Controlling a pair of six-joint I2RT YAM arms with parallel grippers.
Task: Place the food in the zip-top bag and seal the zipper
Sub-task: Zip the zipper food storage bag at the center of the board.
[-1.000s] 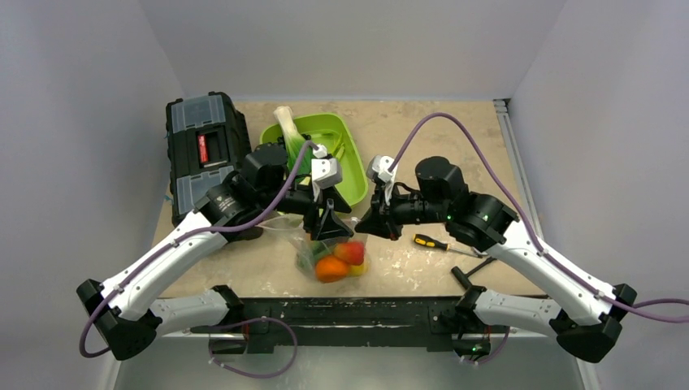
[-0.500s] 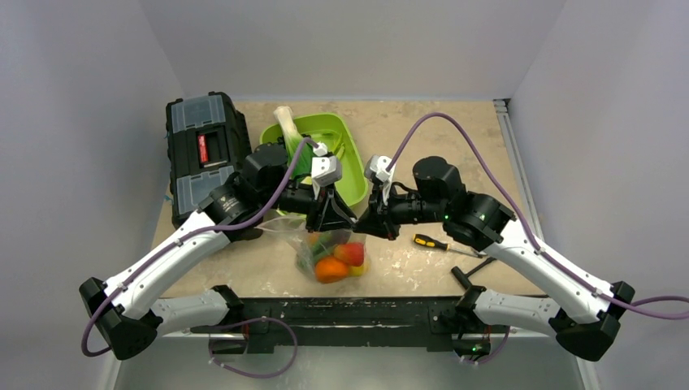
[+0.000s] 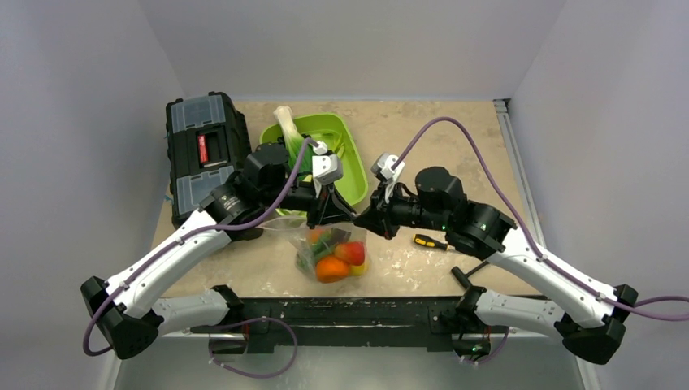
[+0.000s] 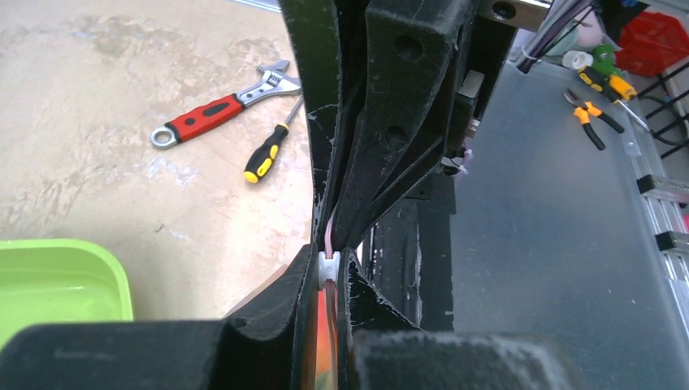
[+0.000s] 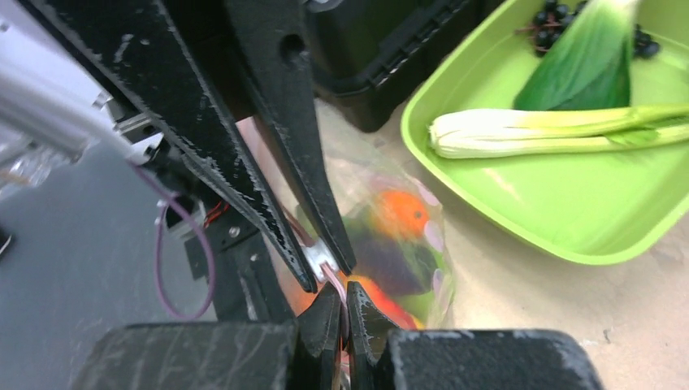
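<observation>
Clear, floppy plastic is the centre of things. The transparent zip-top bag (image 5: 382,195) lies at the near middle of the beige surface (image 3: 455,146), just in front of the tray. The food (image 3: 331,266), small glossy toy pieces in orange, red, yellow and green, sits inside it, so for those pieces the filling looks done.

What is left is the seal. The narrow pale pink zipper (image 4: 328,234) is lifted at the bag's top edge and both tools meet on it. The left tool (image 4: 327,262) is closed to a sliver on the strip, with a small white slider-like piece (image 5: 315,258) between its tips. The right tool (image 5: 344,302) is likewise pinched nearly flat on the pink strip, just beside the left one, tips all but touching. The fingers hide how much of the zipper is already pressed together. I judge the sealing under way, not finished.

Behind the bag, a bright green plastic tray (image 3: 354,162) holds a pale leek (image 5: 552,130), a green leaf (image 5: 585,73) and dark berries (image 5: 561,16); whether these belong in the bag is unclear. A black plastic toolbox (image 3: 203,154) stands left of the tray. A yellow-and-black screwdriver (image 3: 431,241) and a red-handled wrench (image 4: 215,114) lie to the right. None of these blocks the zipper. The crowding comes from the two tools themselves and the tray rim close behind.
</observation>
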